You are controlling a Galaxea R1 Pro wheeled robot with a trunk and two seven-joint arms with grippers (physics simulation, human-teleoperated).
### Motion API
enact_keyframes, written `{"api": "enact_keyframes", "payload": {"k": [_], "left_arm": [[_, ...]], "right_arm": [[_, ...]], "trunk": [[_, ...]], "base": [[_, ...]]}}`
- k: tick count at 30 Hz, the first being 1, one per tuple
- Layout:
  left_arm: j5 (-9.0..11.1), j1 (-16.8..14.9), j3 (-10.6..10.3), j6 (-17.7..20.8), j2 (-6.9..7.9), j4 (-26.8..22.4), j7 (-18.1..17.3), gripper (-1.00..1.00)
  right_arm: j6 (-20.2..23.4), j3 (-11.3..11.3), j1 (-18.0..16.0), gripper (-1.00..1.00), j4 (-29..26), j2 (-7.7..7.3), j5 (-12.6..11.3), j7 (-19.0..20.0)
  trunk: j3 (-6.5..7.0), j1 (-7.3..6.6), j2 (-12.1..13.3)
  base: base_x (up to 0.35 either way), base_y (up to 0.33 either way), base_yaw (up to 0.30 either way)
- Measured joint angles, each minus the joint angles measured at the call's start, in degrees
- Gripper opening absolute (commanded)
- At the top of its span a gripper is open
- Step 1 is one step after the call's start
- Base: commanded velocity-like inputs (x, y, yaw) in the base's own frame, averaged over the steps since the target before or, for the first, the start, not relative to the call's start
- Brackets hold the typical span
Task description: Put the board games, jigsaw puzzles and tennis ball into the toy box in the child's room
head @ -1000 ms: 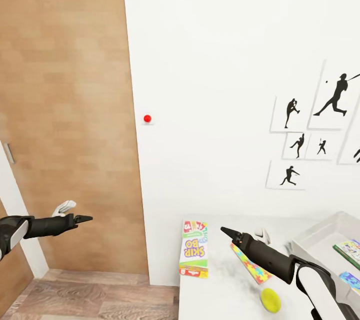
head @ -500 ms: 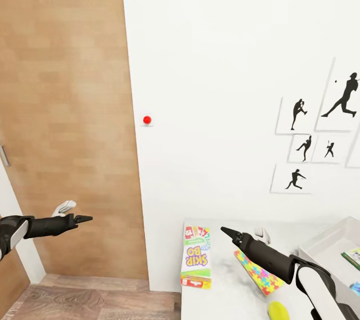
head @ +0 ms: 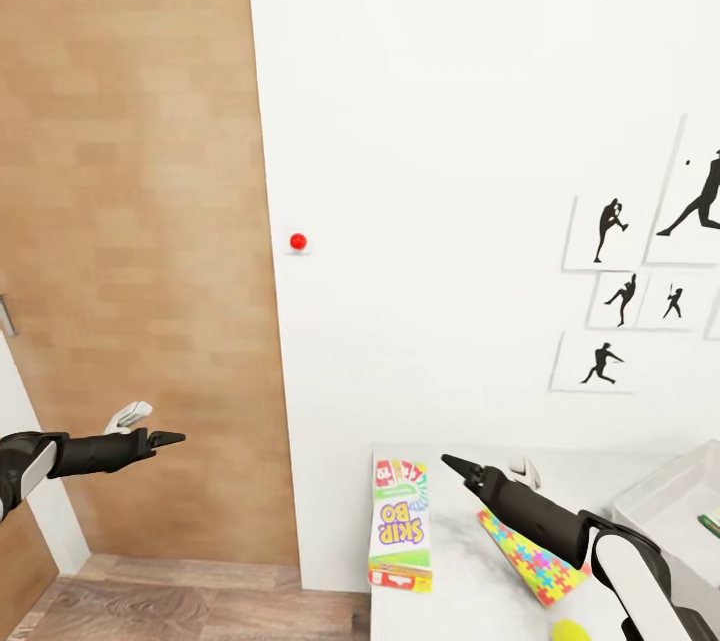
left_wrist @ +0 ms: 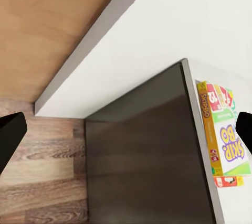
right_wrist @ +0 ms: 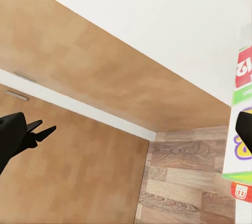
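Logging from my remote seat: yellow-green printed Skip-Bo game box [head: 400, 523] flat at the white-grey table's [head: 450, 601] left end, long axis pointing at the wall, just left of my empty right gripper [head: 452, 466], jaw gap unreadable; left gripper [head: 172, 438] far off.

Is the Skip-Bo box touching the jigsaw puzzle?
Apart. The head view shows bare table between the Skip-Bo box and the jigsaw puzzle.

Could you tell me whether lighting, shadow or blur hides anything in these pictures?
Head view: flat, even light, Skip-Bo box legible, ball cut by the frame's edge. Left wrist view: table side panel dark, lettering sharp. Right wrist view: soft, no glare.
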Motion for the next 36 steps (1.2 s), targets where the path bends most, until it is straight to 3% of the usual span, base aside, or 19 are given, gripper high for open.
{"api": "enact_keyframes", "payload": {"k": [13, 19, 22, 25, 27, 29, 32, 36], "left_arm": [[0.0, 0.0, 0.0, 0.0, 0.00, 0.0, 0.0, 1.00], [0.0, 0.0, 0.1, 0.0, 0.00, 0.0, -0.1, 1.00], [0.0, 0.0, 0.1, 0.1, 0.00, 0.0, -0.4, 1.00], [0.0, 0.0, 0.0, 0.1, -0.03, 0.0, -1.2, 1.00], [0.0, 0.0, 0.0, 0.0, -0.02, 0.0, -1.6, 1.00], [0.0, 0.0, 0.0, 0.0, -0.01, 0.0, -1.8, 1.00], [0.0, 0.0, 0.0, 0.1, -0.06, 0.0, -1.9, 1.00], [0.0, 0.0, 0.0, 0.1, -0.09, 0.0, -1.9, 1.00]], "right_arm": [[0.0, 0.2, 0.0, 1.00, 0.0, 0.00, 0.4, -0.3], [0.0, 0.2, -0.3, 1.00, 0.0, 0.50, 2.4, -6.2], [0.6, 0.3, -0.5, 1.00, -0.1, 2.46, 3.2, -10.9], [0.9, 0.8, -2.6, 1.00, 0.0, 5.94, 3.4, -18.0], [1.5, 1.6, -5.8, 1.00, 0.2, 8.34, 3.5, -24.5], [3.0, 3.5, -10.5, 1.00, 0.7, 10.41, 3.4, -34.1], [5.0, 6.0, -17.0, 1.00, 3.9, 11.96, 3.2, -44.1], [5.7, 7.2, -24.8, 1.00, 12.1, 13.81, 3.0, -49.0]], "trunk": [[0.00, 0.00, 0.0], [0.00, 0.00, 0.0], [0.00, 0.00, 0.0], [0.01, 0.00, 0.0], [0.01, 0.00, 0.0], [0.01, 0.01, 0.0], [0.01, 0.01, 0.0], [0.01, 0.01, 0.0]], "base": [[0.003, 0.004, 0.000], [0.000, 0.000, 0.000], [0.000, 0.000, 0.000], [0.000, 0.000, 0.000], [0.000, 0.000, 0.000], [0.000, 0.000, 0.000], [0.000, 0.000, 0.000], [0.000, 0.000, 0.000]]}}
